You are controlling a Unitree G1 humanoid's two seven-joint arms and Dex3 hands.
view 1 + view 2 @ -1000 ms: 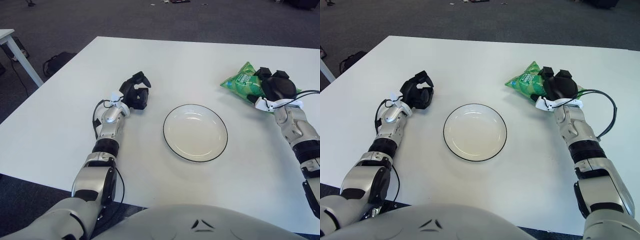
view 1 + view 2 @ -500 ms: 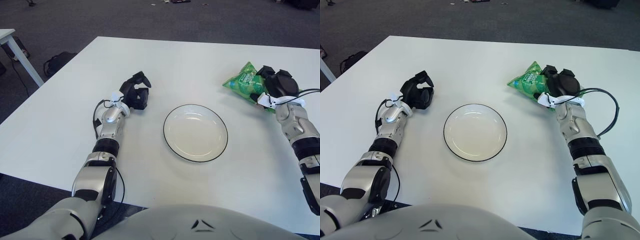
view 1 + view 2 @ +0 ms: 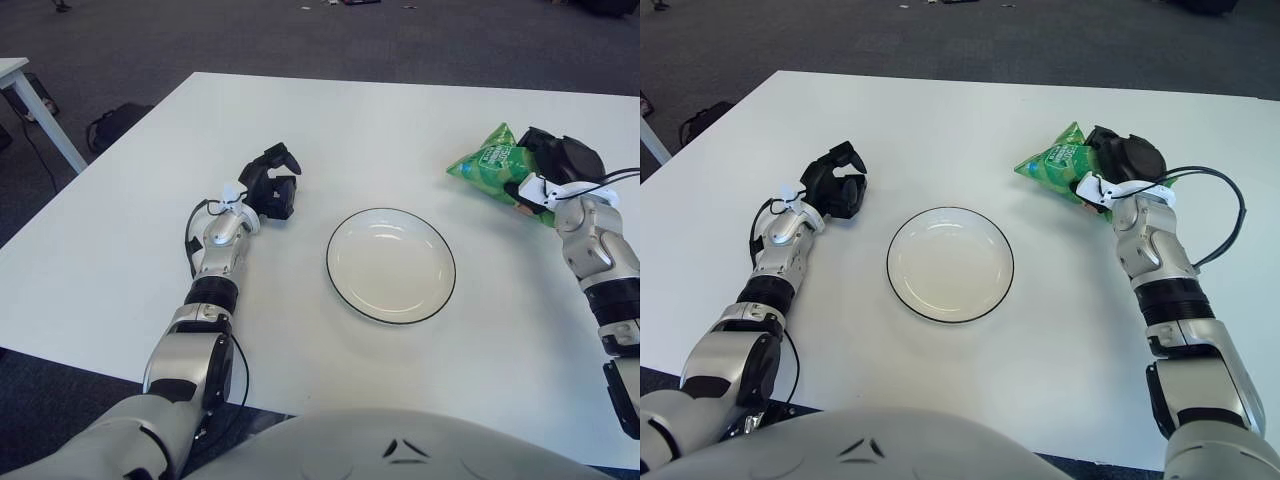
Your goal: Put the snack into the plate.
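A green snack bag (image 3: 491, 168) is at the right of the white table, lifted a little off it. My right hand (image 3: 553, 163) is shut on the bag's right end; the bag also shows in the right eye view (image 3: 1056, 168). A white plate (image 3: 391, 265) with a dark rim lies empty at the table's middle, to the lower left of the bag. My left hand (image 3: 272, 183) rests on the table left of the plate, fingers curled, holding nothing.
The white table (image 3: 340, 130) ends in a front edge near my body and a left edge. Dark carpet lies beyond. A second white table's corner (image 3: 14, 76) and a dark bag (image 3: 112, 124) on the floor stand at the far left.
My right hand has closed on the snack bag and raised it slightly, shifting up and to the right. The left hand has not moved.
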